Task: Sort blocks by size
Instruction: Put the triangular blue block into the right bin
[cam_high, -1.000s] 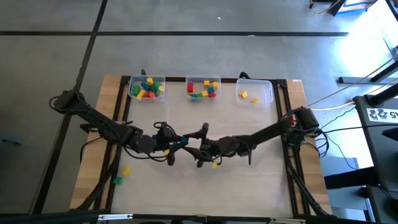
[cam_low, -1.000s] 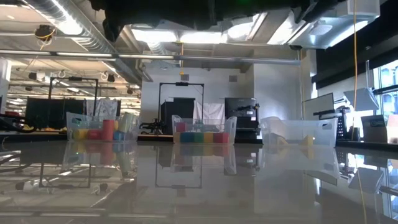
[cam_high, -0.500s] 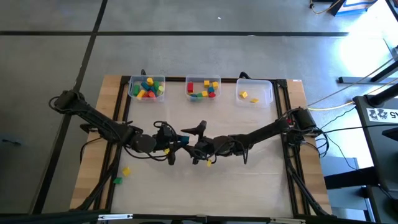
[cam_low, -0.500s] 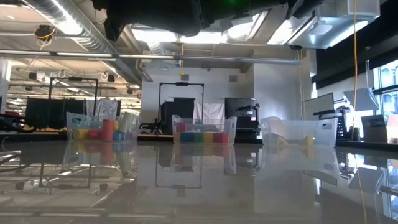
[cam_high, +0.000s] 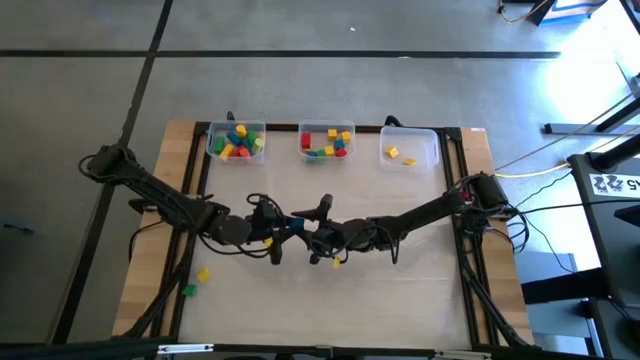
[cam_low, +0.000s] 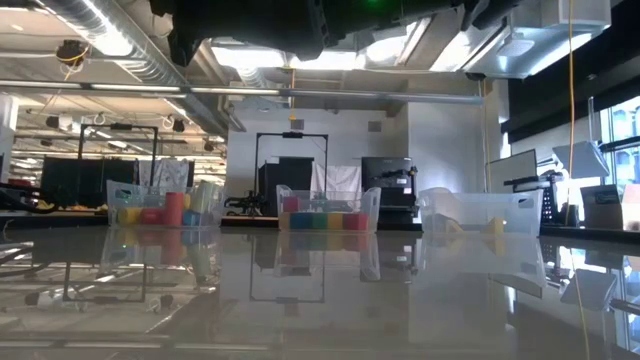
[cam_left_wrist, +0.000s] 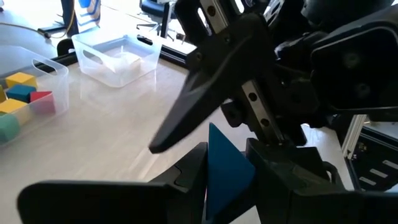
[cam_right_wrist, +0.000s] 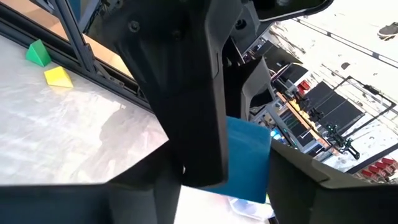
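- Right now we see both arms meeting near the middle of the table (cam_high: 400, 300), well in front of the three clear bins.
- We find the left hand (cam_left_wrist: 227, 171) grasping a blue block (cam_left_wrist: 227, 165) between its two dark fingers; in the high view that block (cam_high: 296, 226) shows as a small blue spot at the tip of the left arm.
- We see the right hand (cam_high: 312, 232) right against that same blue block, with one of its fingers (cam_left_wrist: 205, 93) reaching across just above it in the left wrist view. The right hand is not clenched on the block, but we cannot tell whether it is closing on it or stands released beside it.
- We count a left bin (cam_high: 258, 152) and a middle bin (cam_high: 327, 128) holding mixed red, yellow, green and blue blocks, and a right bin (cam_high: 428, 150) holding two yellow pieces.
- We also note a yellow block (cam_high: 203, 275) and a green block (cam_high: 188, 291) lying loose near the table's front left edge, well apart from the hands.
- The small yellow spot just beside the right hand is part of the arm (cam_high: 335, 263).
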